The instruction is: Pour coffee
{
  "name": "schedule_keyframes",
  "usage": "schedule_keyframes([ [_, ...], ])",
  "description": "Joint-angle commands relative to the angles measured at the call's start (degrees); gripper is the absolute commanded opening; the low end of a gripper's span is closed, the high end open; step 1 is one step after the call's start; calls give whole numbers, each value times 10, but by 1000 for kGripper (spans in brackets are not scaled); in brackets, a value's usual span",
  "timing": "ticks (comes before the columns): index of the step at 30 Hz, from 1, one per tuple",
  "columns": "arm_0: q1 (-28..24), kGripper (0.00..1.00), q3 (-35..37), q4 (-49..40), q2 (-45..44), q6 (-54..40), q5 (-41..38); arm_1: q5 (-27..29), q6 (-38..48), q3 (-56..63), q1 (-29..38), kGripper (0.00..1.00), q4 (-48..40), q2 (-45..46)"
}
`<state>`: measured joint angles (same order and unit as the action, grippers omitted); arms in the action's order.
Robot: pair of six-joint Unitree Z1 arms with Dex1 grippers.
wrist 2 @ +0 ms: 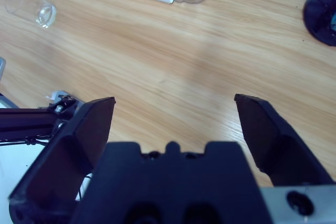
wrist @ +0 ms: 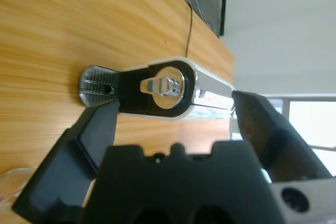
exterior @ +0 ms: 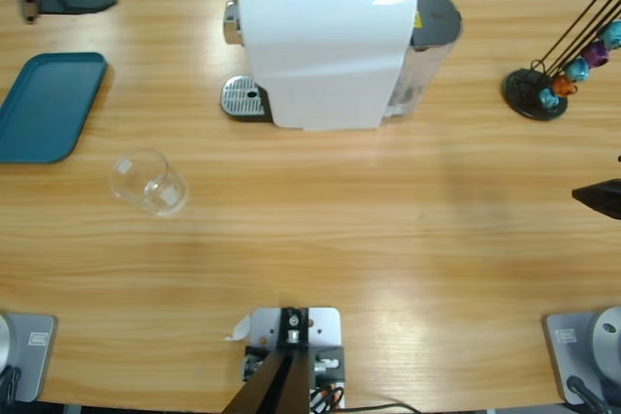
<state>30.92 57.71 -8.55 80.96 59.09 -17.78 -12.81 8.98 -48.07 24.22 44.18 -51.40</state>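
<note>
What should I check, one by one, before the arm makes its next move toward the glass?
1. Left gripper open and empty: ok, jaws spread, nothing between them.
2. Right gripper open and empty: ok.
3. Glass standing upright on the table: ok, it stands free, apart from the coffee machine.
4. Coffee in the glass: none, it looks clear.
5. Drip tray under the spout free: ok, nothing stands on it.
6. Blue tray clear of the path: ok, it lies to one side at the table's edge.
</note>
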Motion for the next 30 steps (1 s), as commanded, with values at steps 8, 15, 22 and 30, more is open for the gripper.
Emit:
schedule_keyframes([
  [8, -33, 884, 21, 129, 157, -15, -190, 10, 12, 18, 6, 1000, -1, -27],
  [15, -32, 766, 40, 144, 186, -25, -241, 10, 13, 18, 6, 1000, 0, -33],
  [22, -30, 765, 43, 144, 208, -33, -239, 17, 12, 21, 20, 992, -1, -1],
  [30, -24, 504, 47, 144, 220, -44, -229, 17, 13, 21, 30, 991, 0, -6],
])
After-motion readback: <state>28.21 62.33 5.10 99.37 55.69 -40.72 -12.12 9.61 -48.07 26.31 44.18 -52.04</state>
